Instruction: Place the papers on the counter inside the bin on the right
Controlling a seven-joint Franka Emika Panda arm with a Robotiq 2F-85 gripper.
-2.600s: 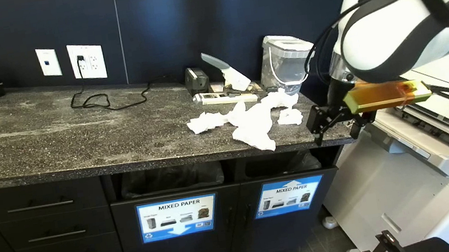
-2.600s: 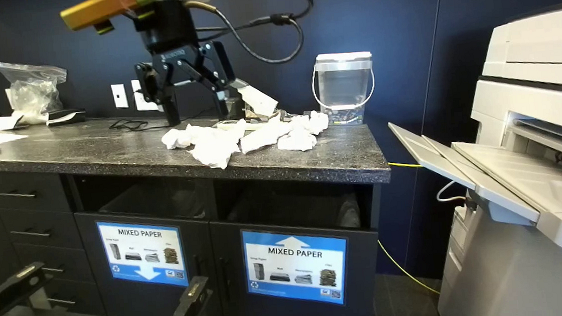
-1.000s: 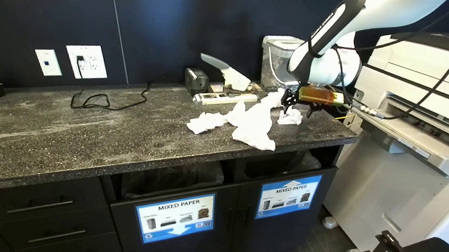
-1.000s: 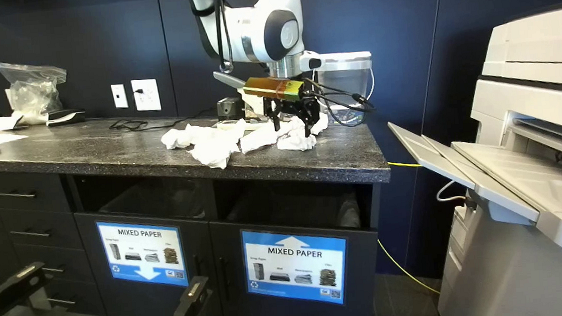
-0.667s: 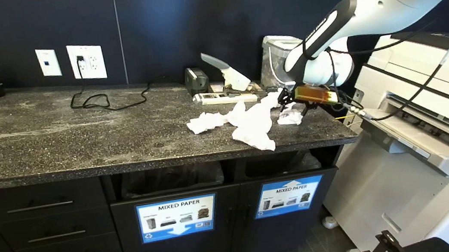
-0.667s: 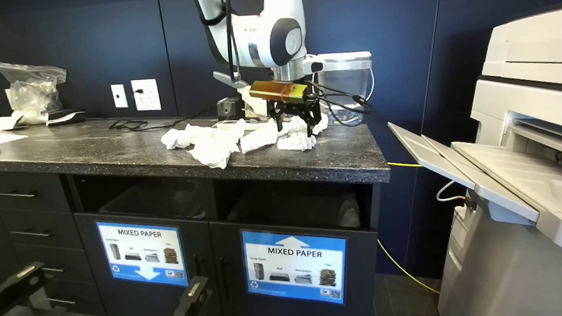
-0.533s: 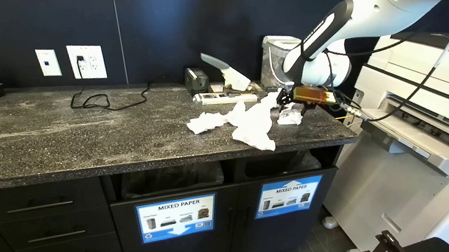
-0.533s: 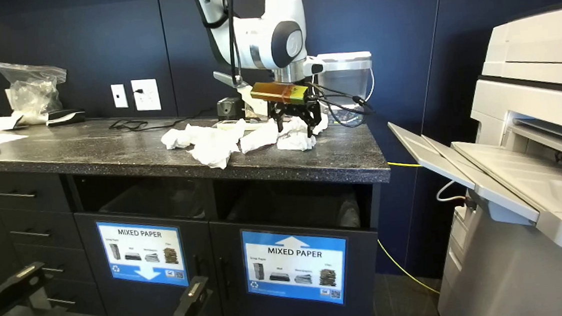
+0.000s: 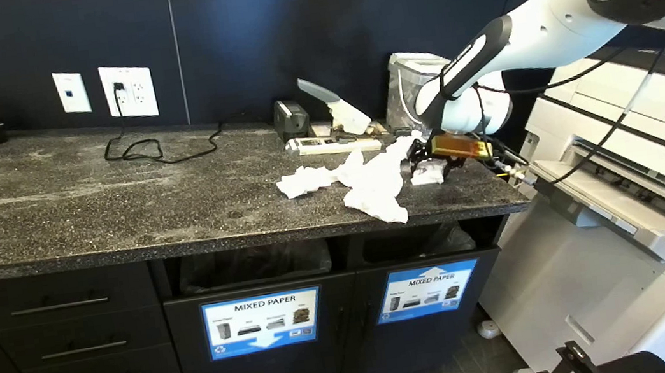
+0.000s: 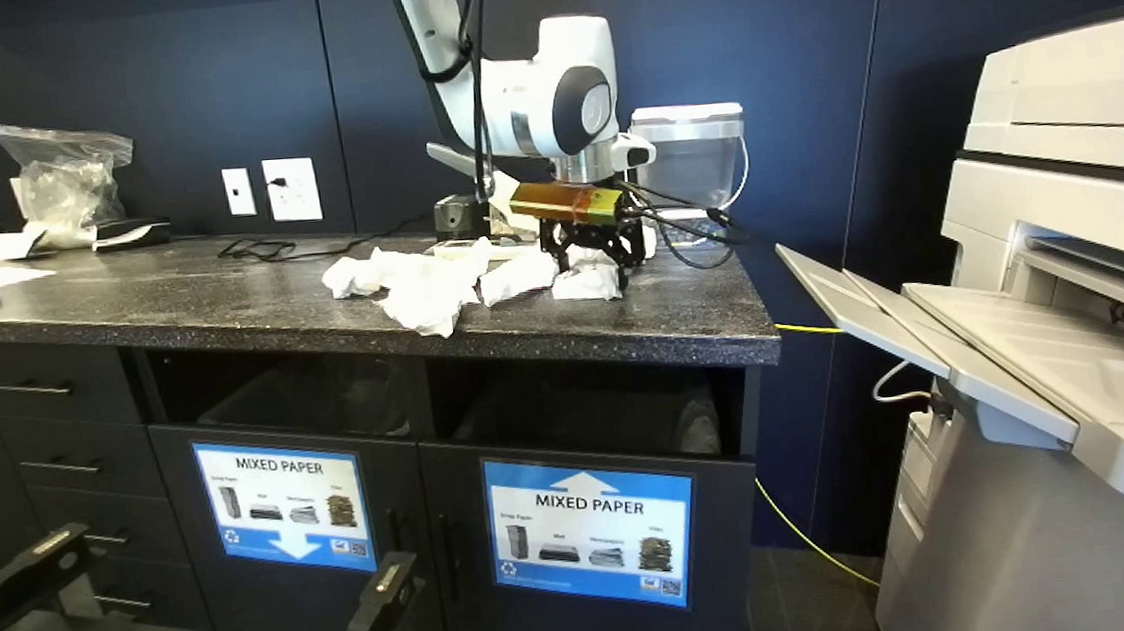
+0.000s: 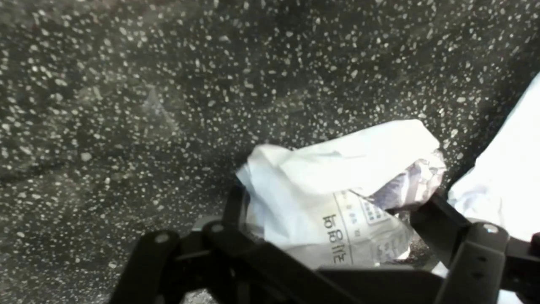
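spread wide, gripping nothing, the claw is straddling a crumpled printed paper on the table at right.

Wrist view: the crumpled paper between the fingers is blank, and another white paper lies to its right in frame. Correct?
Not blank: the wrist view shows dark print on the crumpled paper. It does lie between the fingers, with another white paper to its right in frame.
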